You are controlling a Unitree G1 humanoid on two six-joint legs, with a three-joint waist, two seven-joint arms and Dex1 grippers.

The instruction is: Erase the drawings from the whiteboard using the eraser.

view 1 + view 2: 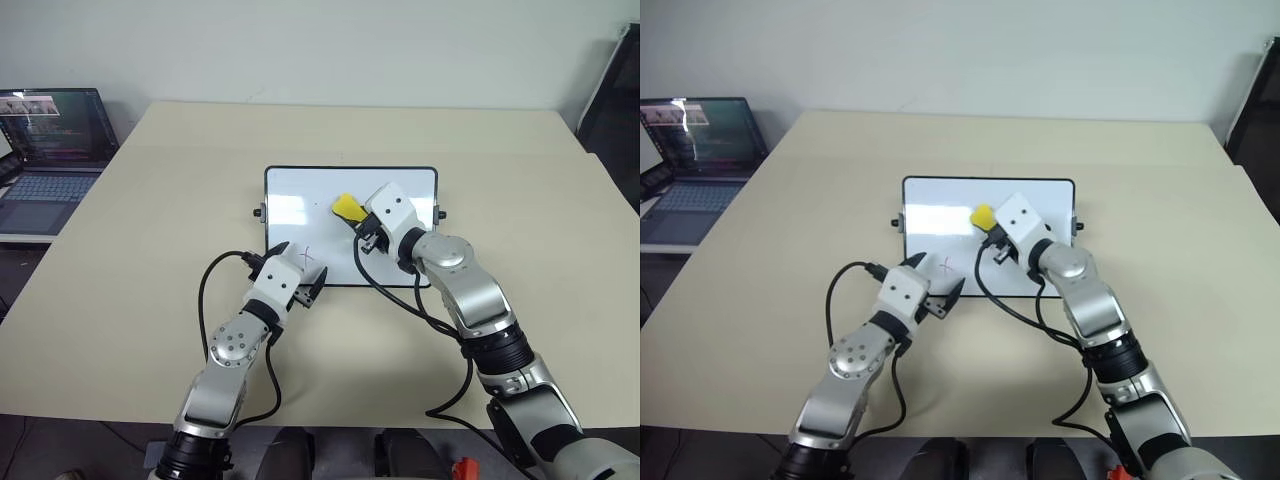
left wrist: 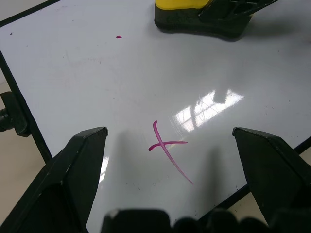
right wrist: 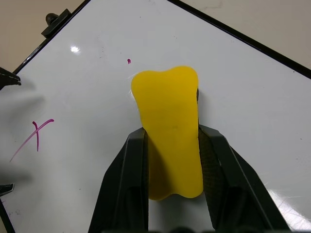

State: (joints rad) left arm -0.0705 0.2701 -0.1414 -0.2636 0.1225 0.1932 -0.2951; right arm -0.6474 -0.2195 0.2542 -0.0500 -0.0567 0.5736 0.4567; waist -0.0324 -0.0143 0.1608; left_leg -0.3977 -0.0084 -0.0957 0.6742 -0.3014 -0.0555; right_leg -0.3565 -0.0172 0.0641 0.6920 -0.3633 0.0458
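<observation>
Whiteboard [image 1: 300, 195], small, rectangular, glossy white with thin black frame, rounded corners and small black knobs at both short sides: lies flat on the pale beige tabletop [image 1: 150, 250], about mid-width, long sides running left to right.

Eraser [image 3: 170, 131], small oblong block, bright yellow top, black underside: on the board's surface right of its centre, toward the far half. The black base rests on the white surface in the left wrist view.

Right pincer [image 3: 171, 160], two black fingers: closed on the eraser, one finger along each long side of the block, reaching in from the near right over the board.

Left pincer [image 2: 170, 160], two black fingers: spread wide and holding nothing, at the board's near edge toward its left end, one finger on either side of the cross as its own wrist view shows it.

Drawings: one thin magenta-red cross [image 2: 167, 148] on the near-left part of the board, just beyond the left pincer; one tiny red speck [image 3: 129, 61] near the eraser's far end.

Laptop [image 1: 50, 150], dark grey, lid open and screen lit: off the tabletop's far-left corner, well apart from the board.

Cables [image 1: 205, 290], black: looped beside each forearm above the tabletop.
</observation>
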